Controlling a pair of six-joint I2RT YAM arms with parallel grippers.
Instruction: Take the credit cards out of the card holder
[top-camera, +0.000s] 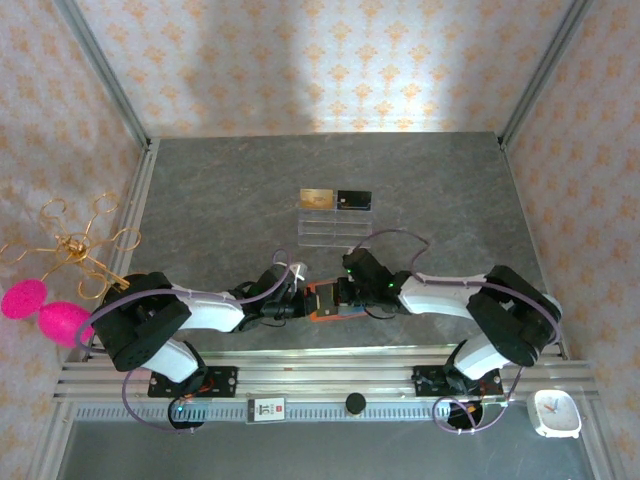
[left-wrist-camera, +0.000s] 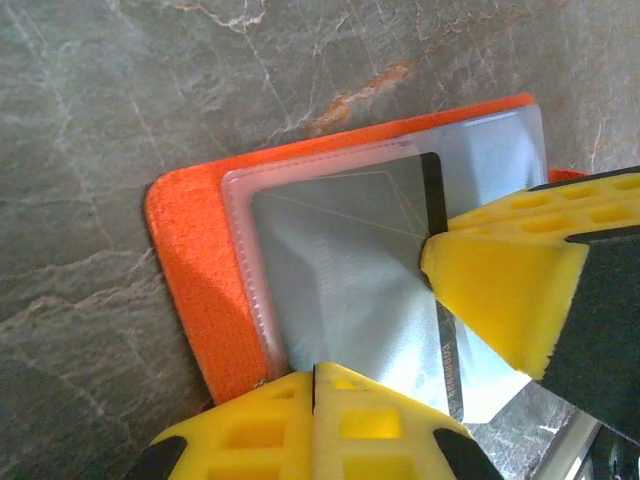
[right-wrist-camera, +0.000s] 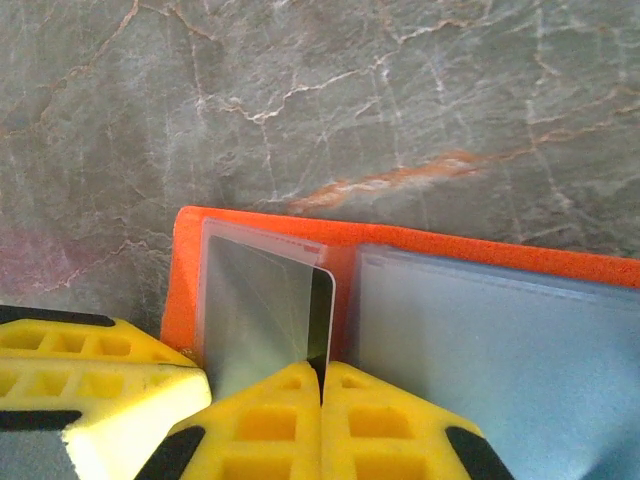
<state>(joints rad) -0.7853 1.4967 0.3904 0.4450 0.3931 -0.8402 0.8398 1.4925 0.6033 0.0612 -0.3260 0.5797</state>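
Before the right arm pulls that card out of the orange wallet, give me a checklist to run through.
1. Left gripper shut on the card holder's edge: ok.
2. Right gripper shut on the sleeved card's edge: ok.
3. Card holder lying open on the table: ok.
4. Clear sleeve outside the pinch: cannot tell.
5. Sleeved card free of its pocket: not ok.

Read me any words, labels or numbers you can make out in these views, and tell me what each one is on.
Card in the holder: small print along its dark edge, too blurred to read.
Label on the rail: too small to read.
Gold card, black card: no print legible.
No text can be quoted.
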